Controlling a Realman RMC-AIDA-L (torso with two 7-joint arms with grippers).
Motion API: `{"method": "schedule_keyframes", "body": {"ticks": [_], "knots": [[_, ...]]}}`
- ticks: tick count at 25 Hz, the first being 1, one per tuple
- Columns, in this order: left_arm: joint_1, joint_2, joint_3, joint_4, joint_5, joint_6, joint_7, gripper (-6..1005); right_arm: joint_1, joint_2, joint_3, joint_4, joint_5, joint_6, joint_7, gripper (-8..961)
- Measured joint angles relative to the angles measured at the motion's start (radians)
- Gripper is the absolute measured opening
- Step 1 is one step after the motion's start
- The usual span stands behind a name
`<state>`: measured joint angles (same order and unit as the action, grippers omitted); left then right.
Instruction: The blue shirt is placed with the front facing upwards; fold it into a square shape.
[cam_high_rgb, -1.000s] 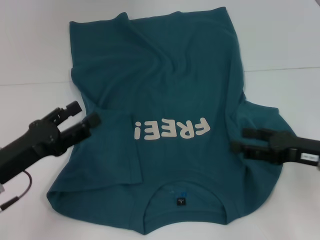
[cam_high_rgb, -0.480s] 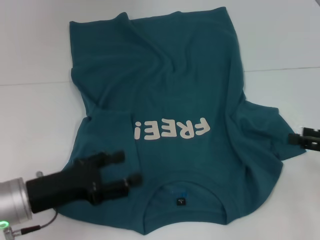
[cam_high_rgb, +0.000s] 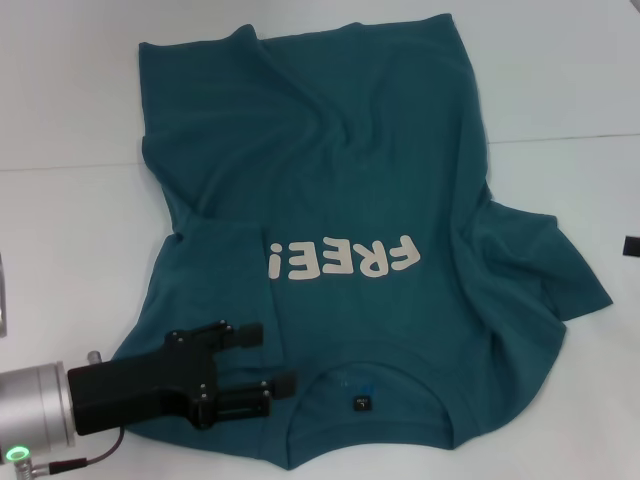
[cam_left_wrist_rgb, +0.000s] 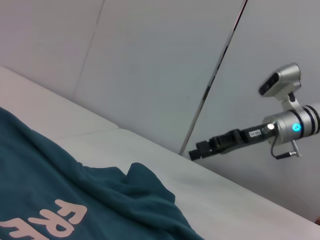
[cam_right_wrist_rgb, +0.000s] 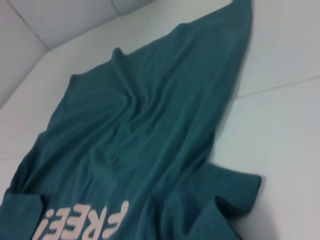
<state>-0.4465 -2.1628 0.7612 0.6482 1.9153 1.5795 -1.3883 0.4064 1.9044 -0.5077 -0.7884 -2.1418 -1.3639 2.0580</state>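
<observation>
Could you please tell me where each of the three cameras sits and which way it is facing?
Head view: high on the robot, looking down at the blue shirt on the white table; left hand over the shirt's collar end.
Left wrist view: low over the shirt, looking across at the right hand held above the table edge, before a wall.
Right wrist view: above the table, looking along the shirt; no arm shows.
All three share the shirt's FREE! print.

left claw (cam_high_rgb: 272, 355) open, right claw (cam_left_wrist_rgb: 194, 151) raised
</observation>
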Motion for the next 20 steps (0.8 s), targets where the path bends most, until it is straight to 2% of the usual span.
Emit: {"method": "schedule_keyframes", "body": {"ticks": [5, 14, 17, 20], "knots": [[0.0, 0.0, 0.0, 0.003, 0.0, 0.003, -0.003, 877, 0.031, 0.021, -0.01, 0.005, -0.006, 0.063, 0.014, 882], [0.0, 0.0, -0.001, 0.001, 0.0, 0.002, -0.008, 877, 0.1, 0.111, -0.019, 0.021, -0.103, 0.243, 0.004, 883], [-0.002, 0.0, -0.005, 0.001, 0.0, 0.001, -0.016, 877, 0.116, 0.123, -0.035, 0.043, -0.106, 0.298, 0.003, 884], [-0.004, 0.001, -0.006, 0.002, 0.0, 0.0, -0.019, 878, 0.129, 0.125, -0.055, 0.076, -0.105, 0.345, 0.002, 884]]}}
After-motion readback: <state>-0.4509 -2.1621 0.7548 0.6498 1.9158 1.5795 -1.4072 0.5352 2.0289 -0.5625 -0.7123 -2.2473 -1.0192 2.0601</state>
